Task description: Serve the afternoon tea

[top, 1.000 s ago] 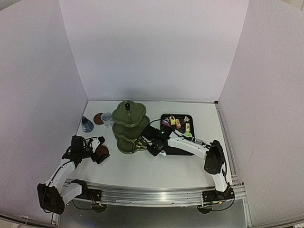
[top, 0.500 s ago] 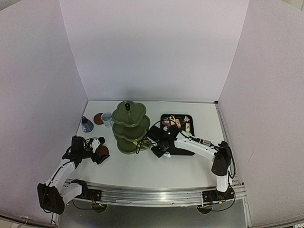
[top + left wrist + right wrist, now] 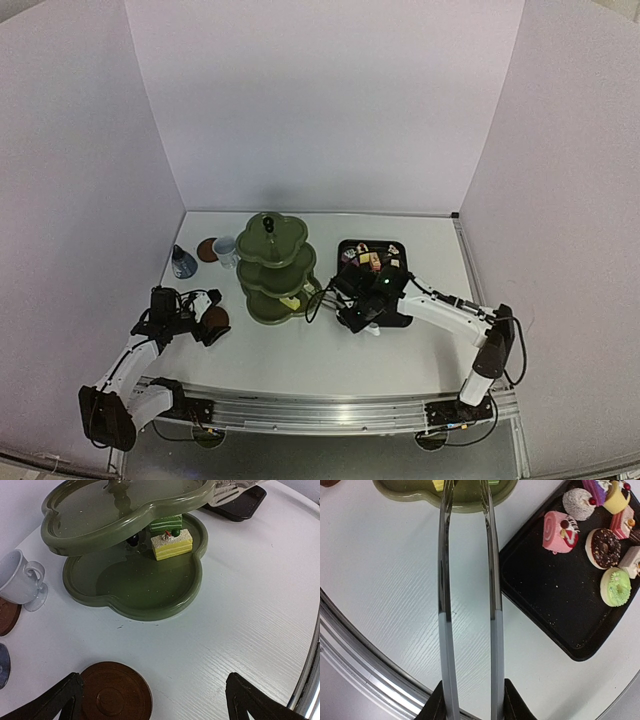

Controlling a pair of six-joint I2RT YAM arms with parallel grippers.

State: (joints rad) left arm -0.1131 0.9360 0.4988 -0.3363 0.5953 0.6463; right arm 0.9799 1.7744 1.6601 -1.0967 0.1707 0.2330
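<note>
White walls close in the white worktop (image 3: pixel 330 355). From above, the stand (image 3: pixel 272 262) sits mid-worktop, with the mug (image 3: pixel 225 249) and pot (image 3: pixel 183 263) to its left. The cakes (image 3: pixel 372 258) to its right are too small here to tell apart.

At the left wrist, your left fingers (image 3: pixel 60 700) stand wide, holding nothing, over a coaster (image 3: pixel 116 692). A yellow cake (image 3: pixel 172 544) and a green cake (image 3: pixel 167 524) rest on the stand's bottom tier. The tier above hides what lies behind them, and the pot is only a sliver at the frame's edge.

At the right wrist, your right fingers (image 3: pixel 436 707) pinch the tongs (image 3: pixel 443 605), whose blades run narrow toward the stand's rim. Their tips are cut off at the top, so you cannot tell whether they carry anything. The tray (image 3: pixel 545 600) lies just to the right, holding a pink roll (image 3: pixel 560 530), a chocolate ring (image 3: pixel 602 545) and a green ring (image 3: pixel 615 586). Another cake looks to be next. Swing over the tray, straddle one cake, squeeze gently, and lift clear of its neighbours.
</note>
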